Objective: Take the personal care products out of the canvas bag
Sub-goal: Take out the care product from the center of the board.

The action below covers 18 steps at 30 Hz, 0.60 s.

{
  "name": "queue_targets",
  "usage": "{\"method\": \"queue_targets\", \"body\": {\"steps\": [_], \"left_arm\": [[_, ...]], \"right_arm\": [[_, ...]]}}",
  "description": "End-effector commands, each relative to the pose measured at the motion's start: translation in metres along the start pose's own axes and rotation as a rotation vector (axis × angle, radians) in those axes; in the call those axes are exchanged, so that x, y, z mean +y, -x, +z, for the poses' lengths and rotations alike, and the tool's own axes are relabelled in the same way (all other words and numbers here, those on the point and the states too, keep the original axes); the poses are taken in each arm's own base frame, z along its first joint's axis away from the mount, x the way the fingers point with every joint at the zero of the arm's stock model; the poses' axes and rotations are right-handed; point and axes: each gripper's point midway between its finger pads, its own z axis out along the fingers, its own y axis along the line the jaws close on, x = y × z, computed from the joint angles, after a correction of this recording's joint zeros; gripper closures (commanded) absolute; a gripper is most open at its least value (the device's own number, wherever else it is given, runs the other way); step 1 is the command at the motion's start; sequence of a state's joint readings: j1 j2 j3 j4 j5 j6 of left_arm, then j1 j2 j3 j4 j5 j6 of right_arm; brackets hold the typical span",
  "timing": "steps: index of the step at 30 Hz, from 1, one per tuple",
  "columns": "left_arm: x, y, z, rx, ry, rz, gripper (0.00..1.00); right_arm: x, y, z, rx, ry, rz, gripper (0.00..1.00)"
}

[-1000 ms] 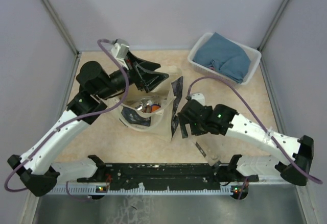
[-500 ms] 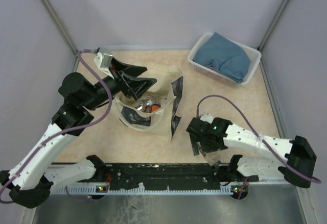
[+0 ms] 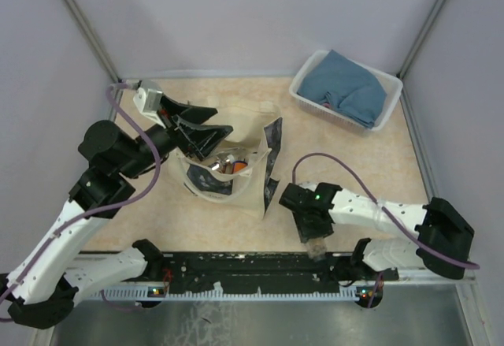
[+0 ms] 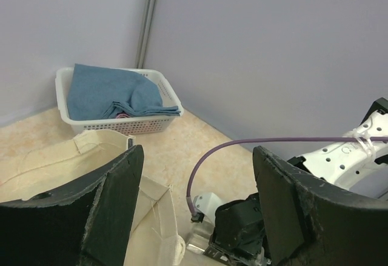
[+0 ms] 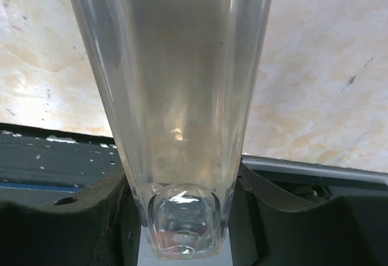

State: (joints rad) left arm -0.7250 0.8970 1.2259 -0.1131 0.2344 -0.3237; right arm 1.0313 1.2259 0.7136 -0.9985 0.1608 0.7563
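Observation:
The cream canvas bag (image 3: pixel 240 195) stands open mid-table, its rim also low in the left wrist view (image 4: pixel 66 157). Inside it lie personal care products (image 3: pixel 229 163), among them a blue-and-orange one. My left gripper (image 3: pixel 206 127) hangs open over the bag's back-left rim, and nothing sits between its fingers (image 4: pixel 197 157). My right gripper (image 3: pixel 313 228) is down by the table's front edge, shut on a pale clear bottle (image 3: pixel 317 246). That bottle (image 5: pixel 176 96) fills the right wrist view, with a dark finger pressed on each side.
A white plastic basket (image 3: pixel 304 94) holding a folded blue cloth (image 3: pixel 346 90) sits at the back right corner, also in the left wrist view (image 4: pixel 109 122). The black rail (image 3: pixel 244 266) runs along the front edge just beside the right gripper. Grey walls enclose the table.
My right arm swung from the bag's right side down to the front edge and its jaws closed around the clear bottle there. My left arm drew back to the left, still open.

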Motion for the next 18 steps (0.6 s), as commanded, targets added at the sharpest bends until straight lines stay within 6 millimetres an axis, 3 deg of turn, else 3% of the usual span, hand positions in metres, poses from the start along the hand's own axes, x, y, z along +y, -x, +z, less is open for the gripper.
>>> {"method": "queue_targets", "body": {"steps": [1,3,5,13,16,18], "left_arm": [[0.002,0.005,-0.011,-0.017,0.030,0.010,0.21],[0.001,0.006,-0.014,-0.023,0.033,0.009,0.21],[0.001,0.006,-0.016,-0.025,0.033,0.002,0.21],[-0.003,0.007,-0.021,-0.038,0.023,-0.027,0.22],[-0.003,0.007,-0.026,-0.040,0.032,-0.034,0.22],[-0.003,0.008,-0.030,-0.043,0.040,-0.036,0.22]], "right_arm": [[0.029,0.048,-0.017,-0.200,0.170,0.139,1.00],[0.047,0.081,-0.046,-0.322,0.384,0.272,1.00],[0.052,0.113,-0.080,-0.438,0.601,0.434,1.00],[0.030,0.191,-0.175,-0.674,1.033,0.858,1.00],[0.025,0.209,-0.197,-0.709,1.241,1.010,1.00],[0.016,0.218,-0.201,-0.710,1.367,1.138,1.00]]}}
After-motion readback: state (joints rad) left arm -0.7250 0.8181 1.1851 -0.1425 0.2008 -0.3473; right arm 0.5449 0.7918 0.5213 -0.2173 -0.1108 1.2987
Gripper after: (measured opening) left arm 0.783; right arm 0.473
